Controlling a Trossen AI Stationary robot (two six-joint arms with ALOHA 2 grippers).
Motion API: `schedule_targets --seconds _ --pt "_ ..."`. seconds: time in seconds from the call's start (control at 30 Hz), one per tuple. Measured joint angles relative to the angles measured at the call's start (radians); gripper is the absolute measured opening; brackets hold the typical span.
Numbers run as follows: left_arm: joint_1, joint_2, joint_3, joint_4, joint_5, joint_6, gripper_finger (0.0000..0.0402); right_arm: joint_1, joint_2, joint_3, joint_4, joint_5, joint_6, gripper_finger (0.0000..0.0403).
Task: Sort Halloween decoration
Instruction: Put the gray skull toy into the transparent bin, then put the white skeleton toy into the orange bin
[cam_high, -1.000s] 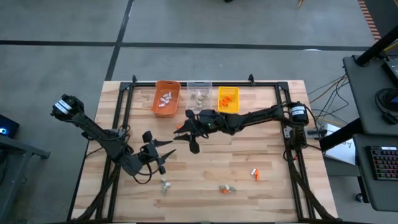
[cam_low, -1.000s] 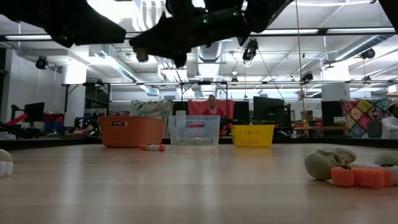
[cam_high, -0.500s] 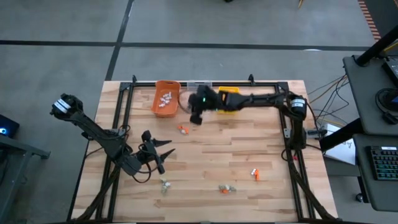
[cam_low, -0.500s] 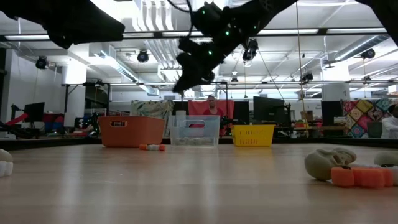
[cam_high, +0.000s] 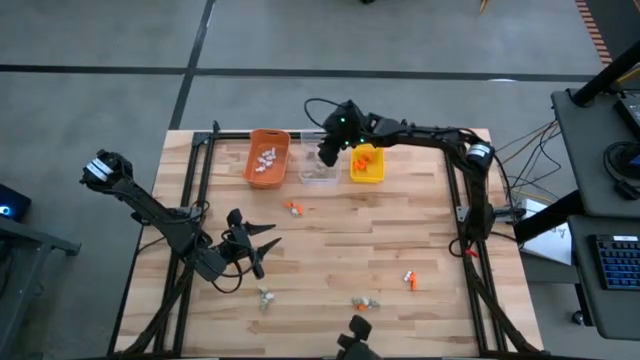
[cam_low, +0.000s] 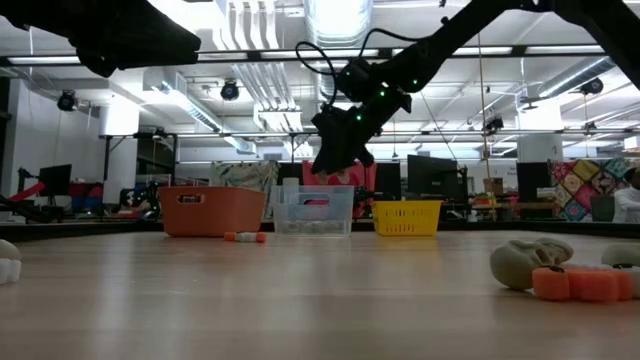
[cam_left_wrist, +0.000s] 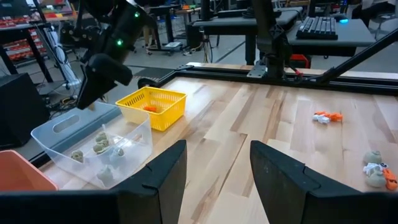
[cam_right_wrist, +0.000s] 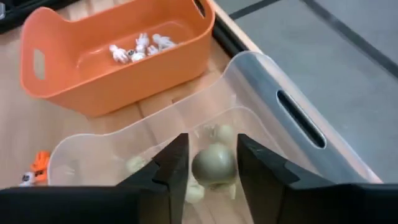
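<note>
My right gripper hangs above the clear bin at the table's far edge, opening around a round grey-tan trinket. In the low view the right gripper is just above the clear bin. More grey-tan trinkets lie on that bin's floor. White trinkets lie in the orange bin, orange ones in the yellow bin. My left gripper waits open over the table's left half. Loose trinkets lie on the wood. My right gripper has the round grey-tan trinket between its two fingers, which point down from above. The trinket is lifted clear, over the inside of the clear bin. Whether both fingers press its sides I cannot tell for sure.
The three bins stand side by side along the far edge. A black frame rail runs behind them, and rails run down both sides. A dark object shows at the near edge. Bare wood lies between the bins and the near trinkets.
My right gripper has travelled from the table's middle toward the far edge and now hangs over the clear bin. An orange and white trinket it had covered shows on the wood. A dark object has appeared at the near edge.
</note>
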Motion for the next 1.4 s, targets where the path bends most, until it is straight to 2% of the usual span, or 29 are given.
schedule_targets --seconds 0.2,0.37,0.57,0.8,0.97,1.2,1.4 --pt "0.003 0.0 0.0 0.002 0.0 0.0 0.0159 -0.001 0.016 0.0 0.001 0.041 0.028 0.0174" --pt "0.003 0.0 0.0 0.003 0.0 -0.005 0.0159 0.005 -0.015 0.0 -0.002 0.023 0.072 0.0194" --pt "0.004 0.001 0.0 0.003 0.0 -0.004 0.0159 0.062 -0.095 0.0 -0.076 -0.054 0.078 0.0186" --pt "0.004 0.001 0.0 0.003 0.0 0.046 0.0159 0.194 -0.185 -0.001 -0.241 -0.055 0.039 0.017" --pt "0.004 0.001 0.0 0.01 -0.001 0.067 0.0159 0.303 -0.213 -0.026 -0.309 -0.016 0.041 0.0162" --pt "0.019 0.001 0.0 0.01 -0.002 0.085 0.0159 0.429 -0.214 -0.051 -0.374 -0.009 0.139 0.0151" --pt "0.043 0.001 0.0 0.009 -0.001 0.101 0.0159 0.519 -0.214 -0.072 -0.533 -0.011 0.274 0.0149"
